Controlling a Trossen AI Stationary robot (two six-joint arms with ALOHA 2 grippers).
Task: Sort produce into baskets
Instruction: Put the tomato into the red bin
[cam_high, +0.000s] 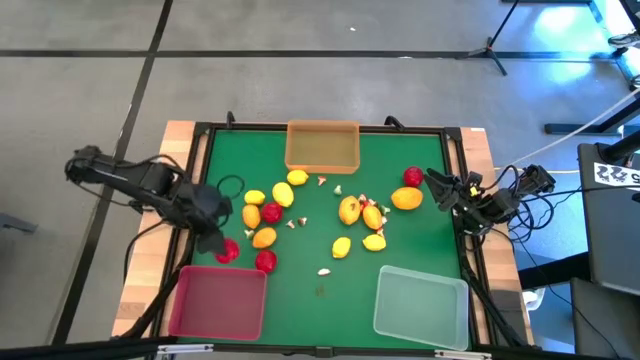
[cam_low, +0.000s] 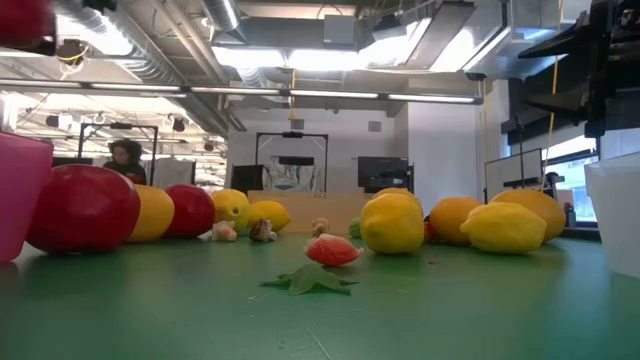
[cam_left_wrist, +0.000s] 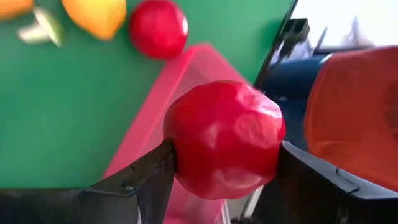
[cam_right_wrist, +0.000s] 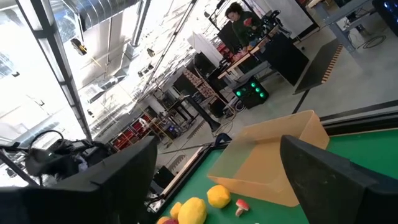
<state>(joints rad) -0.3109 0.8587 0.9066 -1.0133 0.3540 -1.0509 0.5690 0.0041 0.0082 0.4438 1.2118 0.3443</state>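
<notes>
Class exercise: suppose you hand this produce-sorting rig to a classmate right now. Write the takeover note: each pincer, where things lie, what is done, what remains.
Left pincer: shut on a red fruit, held above the red basket at its far rim.
Right pincer: open, empty, waiting at the mat's right edge.
Orange basket at the far edge and clear basket at the near right appear empty; so does the red one.
Done: nothing sorted yet.
Left: release this fruit, then sort the yellow, orange and red pieces and small bits scattered mid-mat.
</notes>
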